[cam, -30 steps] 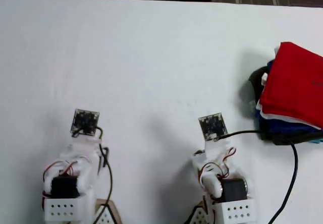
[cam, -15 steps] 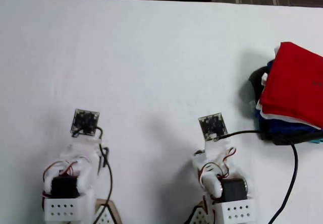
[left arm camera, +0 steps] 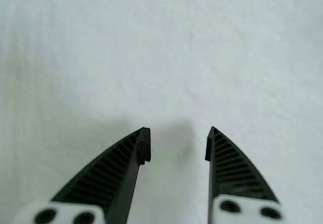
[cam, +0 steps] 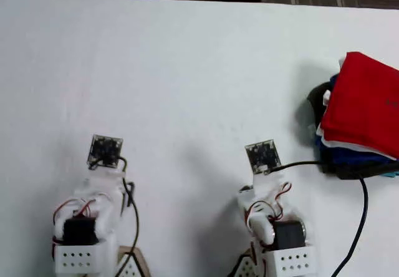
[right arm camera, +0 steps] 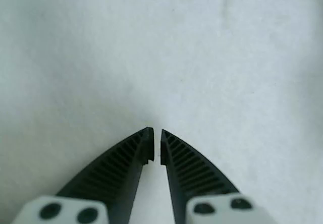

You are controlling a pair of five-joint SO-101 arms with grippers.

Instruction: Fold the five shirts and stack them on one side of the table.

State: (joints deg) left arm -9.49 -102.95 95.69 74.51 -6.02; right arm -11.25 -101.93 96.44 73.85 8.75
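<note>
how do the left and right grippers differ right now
The left gripper is open, its tips well apart; the right gripper is shut to a thin slit. The left casts a dark shadow on the table between its tips; the right's is faint. Both hold nothing and face the white table.

Overhead cam; wrist cams near table

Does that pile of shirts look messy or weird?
A little. The red shirt tops the stack at the table's right edge, but white, blue and black layers poke out unevenly beneath it. A black cable runs along the stack's near edge.
</note>
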